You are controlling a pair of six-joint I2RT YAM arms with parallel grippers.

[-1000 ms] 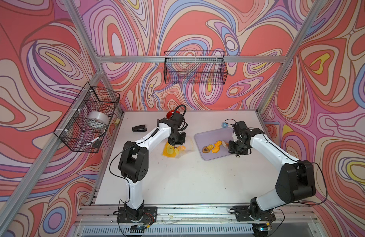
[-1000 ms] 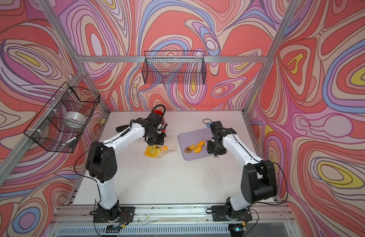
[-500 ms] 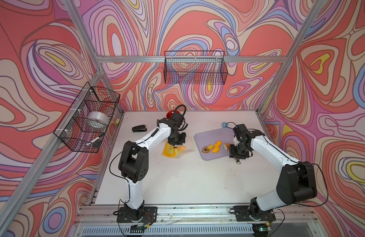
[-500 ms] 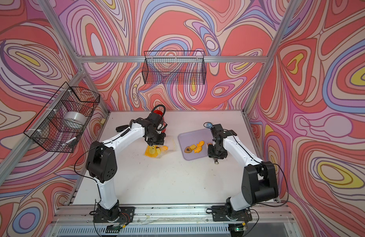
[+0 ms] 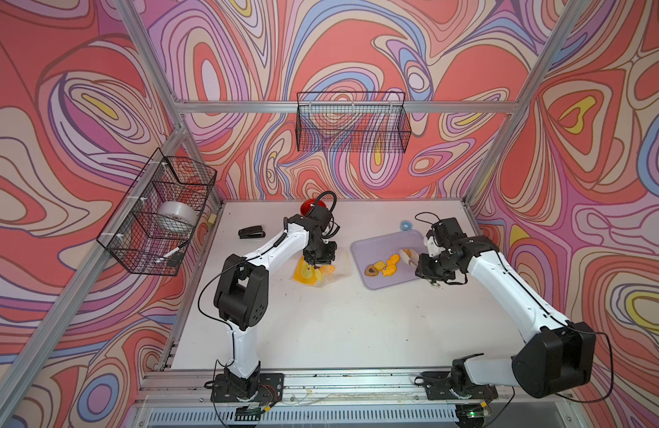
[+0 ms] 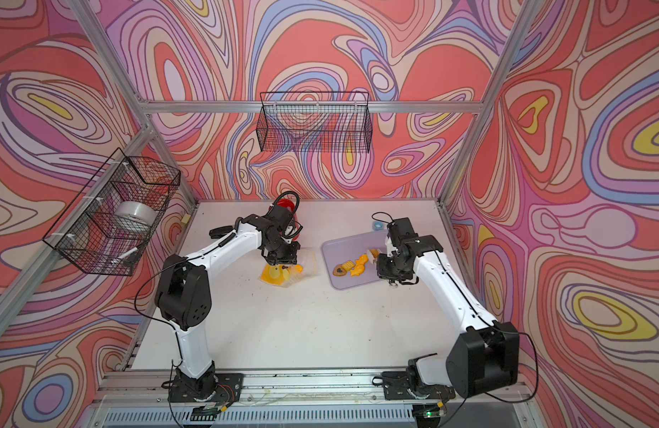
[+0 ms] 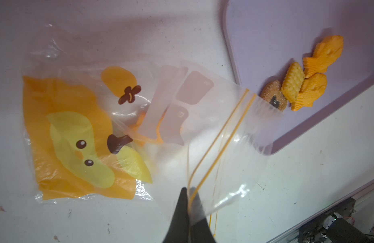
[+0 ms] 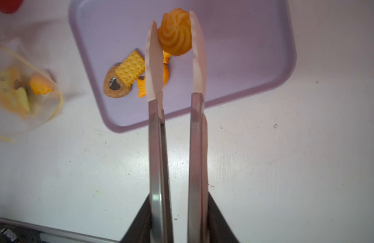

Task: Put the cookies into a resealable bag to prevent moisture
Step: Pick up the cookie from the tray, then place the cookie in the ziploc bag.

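Observation:
The resealable bag (image 5: 313,272) (image 7: 87,136), clear with a yellow-orange cartoon face, lies left of the lilac tray (image 5: 379,241). My left gripper (image 7: 188,193) is shut on its zip lip, holding the mouth up toward the tray. An orange fish cookie (image 8: 40,84) lies inside the bag. My right gripper (image 8: 177,210) is shut on metal tongs (image 8: 156,126). The white tong tips pinch a swirl cookie (image 8: 175,34) above the tray (image 8: 245,52). The other cookies (image 5: 381,267) (image 7: 303,84) lie in a cluster on the tray: orange fish, a square cracker, a heart-centred round.
A black stapler (image 5: 252,232) and a red object (image 5: 309,205) sit behind the left arm. A small blue roll (image 5: 406,225) lies beyond the tray. Wire baskets hang on the back wall (image 5: 352,122) and the left wall (image 5: 161,215).
The tongs have narrowed onto the swirl cookie, and the right arm has shifted slightly along the tray's right side. The left arm and the bag have stayed put.

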